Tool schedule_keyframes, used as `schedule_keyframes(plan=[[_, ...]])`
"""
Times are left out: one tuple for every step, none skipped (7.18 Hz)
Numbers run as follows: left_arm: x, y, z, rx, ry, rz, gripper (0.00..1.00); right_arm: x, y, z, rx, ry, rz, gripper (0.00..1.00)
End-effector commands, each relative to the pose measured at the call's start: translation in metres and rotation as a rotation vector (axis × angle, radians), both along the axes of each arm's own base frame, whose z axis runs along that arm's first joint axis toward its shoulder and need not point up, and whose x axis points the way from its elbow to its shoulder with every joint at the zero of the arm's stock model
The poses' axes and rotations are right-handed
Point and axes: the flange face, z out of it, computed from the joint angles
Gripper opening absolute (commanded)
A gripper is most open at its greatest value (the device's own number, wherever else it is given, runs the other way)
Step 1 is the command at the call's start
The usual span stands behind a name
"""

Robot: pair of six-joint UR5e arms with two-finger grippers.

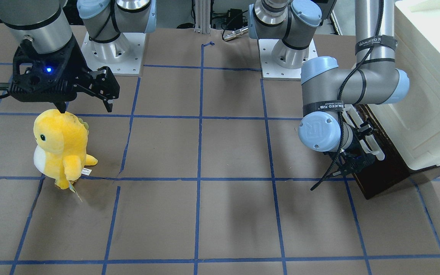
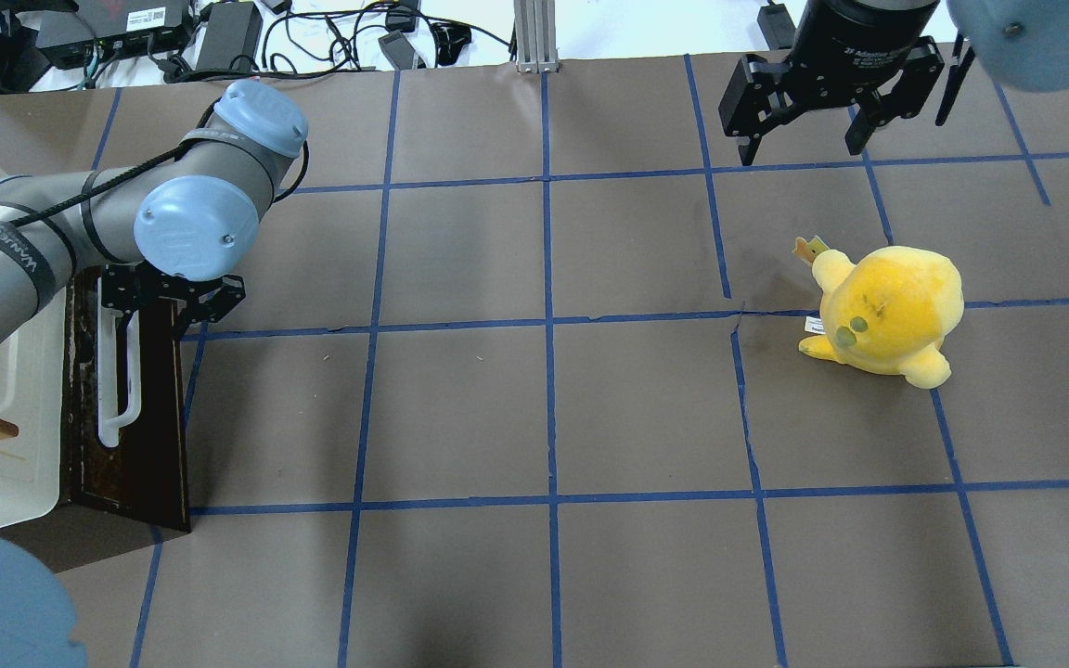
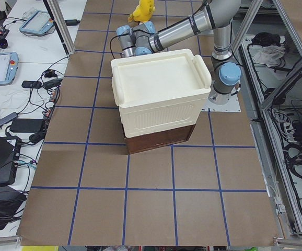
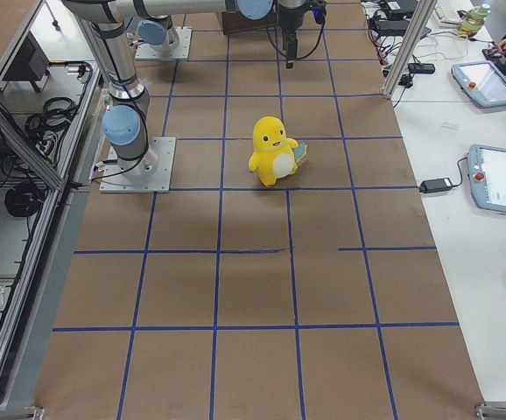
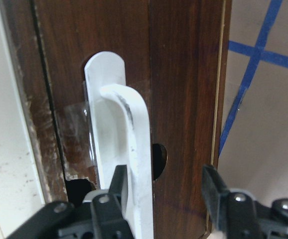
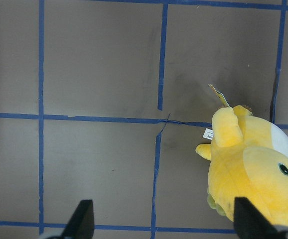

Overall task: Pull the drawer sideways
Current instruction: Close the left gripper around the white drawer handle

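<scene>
Brown wood: the drawer [image 2: 140, 436] shows its dark front low at the end of the table on the robot's left. It sits under the cream-white cabinet [image 3: 161, 104] and faces the middle of the table.
Drawer gap: the front looks close against the cabinet, but from these angles I can't tell if it is fully shut.
Handle: a long white bar [image 2: 112, 380] runs along the drawer front. The wrist view shows grey scuffs on it.
Left gripper: it [image 5: 164, 189] is down at one end of the handle with its jaws part open. One finger [image 5: 118, 184] is right beside the bar and the other stands well off over bare wood. The bar lies between them but nothing is pinched.
Left arm: it reaches across in front of the cabinet, its elbow and wrist joints over the drawer.
Right gripper: it [image 2: 802, 148] hangs over the table on the far side from the drawer, jaws wide apart and holding nothing.
Plush toy: a yellow toy with a white belly [image 2: 887, 311] stands upright on the table. It is near the right gripper but apart from it, and well away from the drawer.
Table: brown covering [image 2: 460, 417] marked into squares with blue tape [image 2: 548, 278].
</scene>
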Motion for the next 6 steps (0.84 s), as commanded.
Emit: schedule_keyframes(plan=[[0.0018,0.0013,-0.0007,0.009,-0.013,-0.002,0.62,-0.0001,0.0,0.0,0.0,0.001,0.0,1.0],[0.0032,0.0016,-0.002,0.012,-0.012,0.005,0.62,-0.0002,0.0,0.0,0.0,0.002,0.001,1.0],[0.0039,0.0014,-0.0029,0.012,-0.011,0.009,0.61,-0.0002,0.0,0.0,0.0,0.001,0.0,1.0],[0.0041,0.0012,-0.0036,0.014,-0.012,0.007,0.48,-0.0002,0.0,0.0,0.0,0.001,0.0,1.0],[0.0051,0.0011,-0.0034,0.016,-0.014,0.006,0.47,-0.0002,0.0,0.0,0.0,0.001,0.0,1.0],[0.0051,0.0011,-0.0053,0.022,-0.013,0.006,0.49,-0.0002,0.0,0.0,0.0,0.001,0.0,1.0]])
